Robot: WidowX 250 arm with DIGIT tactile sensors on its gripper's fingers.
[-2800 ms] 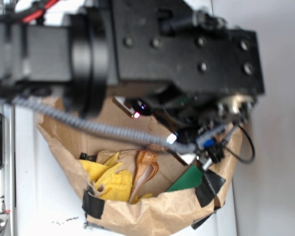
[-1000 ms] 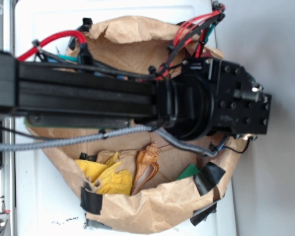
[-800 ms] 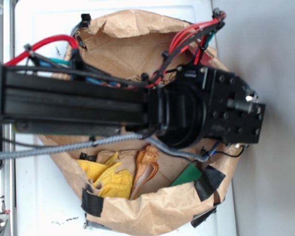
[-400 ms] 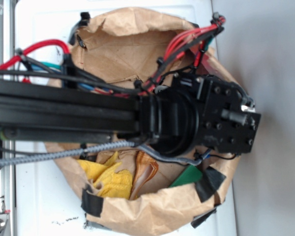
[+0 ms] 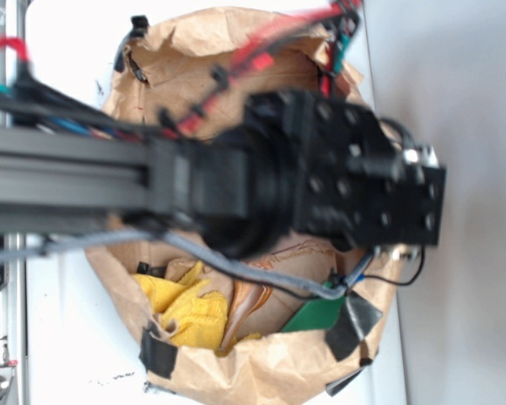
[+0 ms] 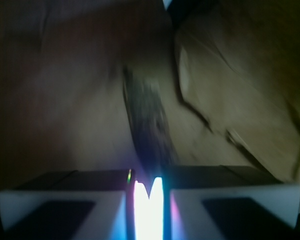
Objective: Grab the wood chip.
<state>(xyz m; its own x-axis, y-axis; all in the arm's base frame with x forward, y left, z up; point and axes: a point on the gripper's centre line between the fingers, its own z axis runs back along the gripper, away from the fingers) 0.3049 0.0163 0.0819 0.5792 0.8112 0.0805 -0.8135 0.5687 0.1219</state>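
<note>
In the wrist view the wood chip [image 6: 144,117] is a dark, rough, elongated piece lying on brown paper. Its near end runs down into the narrow gap between my fingers. My gripper [image 6: 148,174] has its jaws drawn almost together on that end. In the exterior view the black wrist body [image 5: 363,194] hangs over the right side of the paper bag [image 5: 261,371] and hides both the fingers and the chip. The picture is blurred.
Inside the bag lie an orange-tan seashell [image 5: 249,299], a flat green block [image 5: 316,314] and a crumpled yellow cloth [image 5: 181,308]. Black tape patches [image 5: 347,325] sit on the bag's rim. Creased paper walls [image 6: 240,85] stand to the right of the chip.
The arm moved about over the bag, settled over its right side, and now looks larger and blurred in the exterior view. The shell, block and cloth have not moved.
</note>
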